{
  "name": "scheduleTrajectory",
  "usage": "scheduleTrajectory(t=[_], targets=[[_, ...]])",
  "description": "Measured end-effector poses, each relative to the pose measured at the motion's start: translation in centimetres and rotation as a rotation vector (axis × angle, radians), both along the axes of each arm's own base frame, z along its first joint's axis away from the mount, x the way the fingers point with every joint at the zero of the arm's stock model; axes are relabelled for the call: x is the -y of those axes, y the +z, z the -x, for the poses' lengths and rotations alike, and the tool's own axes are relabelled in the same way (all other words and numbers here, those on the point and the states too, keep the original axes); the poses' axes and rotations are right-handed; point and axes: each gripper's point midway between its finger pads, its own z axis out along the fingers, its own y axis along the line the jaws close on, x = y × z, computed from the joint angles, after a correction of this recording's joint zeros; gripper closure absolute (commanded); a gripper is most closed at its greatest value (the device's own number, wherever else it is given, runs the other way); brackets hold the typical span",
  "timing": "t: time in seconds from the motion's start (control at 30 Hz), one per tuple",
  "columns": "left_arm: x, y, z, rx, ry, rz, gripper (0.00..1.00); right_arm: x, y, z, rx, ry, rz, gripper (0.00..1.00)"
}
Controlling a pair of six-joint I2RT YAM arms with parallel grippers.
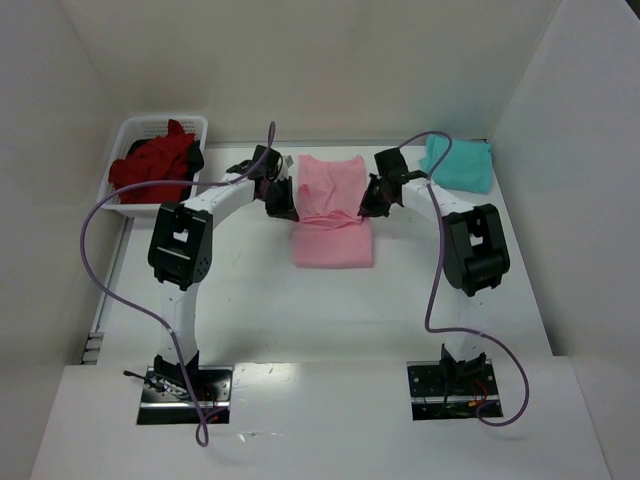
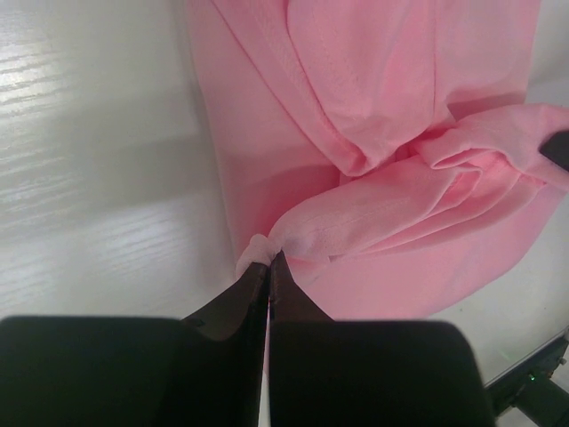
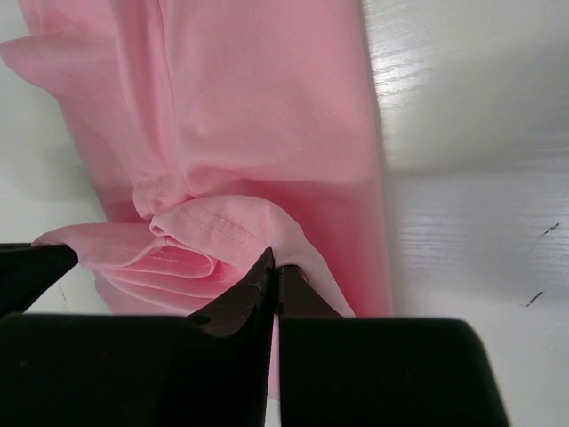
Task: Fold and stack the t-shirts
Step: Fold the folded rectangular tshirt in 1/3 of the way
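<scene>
A light pink t-shirt [image 1: 332,212] lies partly folded in the middle of the table, its near half doubled over toward the far half. My left gripper [image 1: 283,205] is shut on the shirt's left edge; the left wrist view shows a pinch of pink cloth [image 2: 260,246] at the tips of my left gripper [image 2: 268,260]. At the shirt's right edge, my right gripper [image 1: 370,203] is shut on a hemmed fold [image 3: 233,227], seen at the tips of my right gripper [image 3: 275,261]. A folded teal t-shirt [image 1: 459,163] rests at the back right. Dark red t-shirts [image 1: 155,170] are heaped in the basket.
A white lattice basket [image 1: 137,128] stands at the back left against the wall. White walls enclose the table on the left, back and right. Purple cables loop from both arms down to their bases.
</scene>
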Motion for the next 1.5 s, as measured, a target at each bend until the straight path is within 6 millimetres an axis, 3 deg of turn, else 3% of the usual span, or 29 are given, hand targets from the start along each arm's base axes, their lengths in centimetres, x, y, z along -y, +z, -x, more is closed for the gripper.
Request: scheduleTrajectory(t=[0.27,0.3,0.33,0.4,0.43,0.47,0.6,0.8,0.87,0.97,1.0,1.07,1.1,1.13,1.17,1.27,1.37,1.5], targets=[[-0.2,-0.5,-1.4,0.002,0.007,0.016,0.96,0.4,-0.2,-0.5,0.007,-0.012,-0.001,0.94],[-0.2,-0.4,-1.6,0.007,0.005,0.017,0.9,0.5,-0.1,-0.6,0.008,-0.014,-0.001,0.9],[-0.1,-0.3,-1.7,0.014,0.0,0.016,0.84,0.6,-0.1,-0.6,0.01,-0.017,0.0,0.76],[-0.1,-0.2,-1.9,0.023,-0.007,0.015,0.69,0.8,-0.1,-0.8,0.013,-0.024,0.0,0.62],[-0.1,-0.1,-2.0,0.029,-0.01,0.016,0.54,0.9,-0.1,-0.9,0.016,-0.025,0.0,0.49],[-0.1,0.0,-2.1,0.035,-0.012,0.017,0.48,1.0,0.0,-1.0,0.018,-0.027,-0.002,0.41],[-0.2,0.6,-2.6,0.05,-0.01,0.023,0.34,1.1,0.2,-1.3,0.03,-0.03,-0.009,0.32],[-1.0,1.0,-3.4,0.077,-0.007,0.024,0.21,0.7,1.1,-2.3,0.079,-0.021,-0.04,0.28],[-1.4,1.2,-3.6,0.078,-0.002,0.031,0.21,0.6,1.8,-2.5,0.099,-0.019,-0.049,0.28],[-1.7,2.0,-3.8,0.097,-0.004,0.053,0.21,0.8,3.5,-2.7,0.15,-0.014,-0.063,0.39],[-1.8,2.6,-3.8,0.107,-0.008,0.064,0.24,1.0,4.2,-2.6,0.171,-0.01,-0.066,0.45],[-1.7,3.9,-3.5,0.136,-0.021,0.095,0.3,1.1,6.0,-2.2,0.221,0.007,-0.08,0.7],[-1.6,4.7,-3.1,0.157,-0.03,0.11,0.37,1.0,6.9,-1.9,0.244,0.021,-0.092,0.79],[-1.5,5.4,-2.7,0.172,-0.038,0.121,0.54,0.9,7.9,-1.6,0.269,0.035,-0.108,0.94],[-1.4,6.1,-2.2,0.185,-0.049,0.13,0.68,0.7,8.9,-1.3,0.296,0.054,-0.124,1.0],[-0.4,7.8,-0.9,0.237,-0.107,0.161,0.89,-0.1,10.2,-0.5,0.341,0.112,-0.166,1.0],[1.0,7.6,0.3,0.243,-0.172,0.197,0.93,-0.8,9.2,0.5,0.326,0.16,-0.187,1.0],[2.4,5.0,3.2,0.166,-0.224,0.226,0.95,-1.4,6.6,2.5,0.26,0.205,-0.205,1.0]])
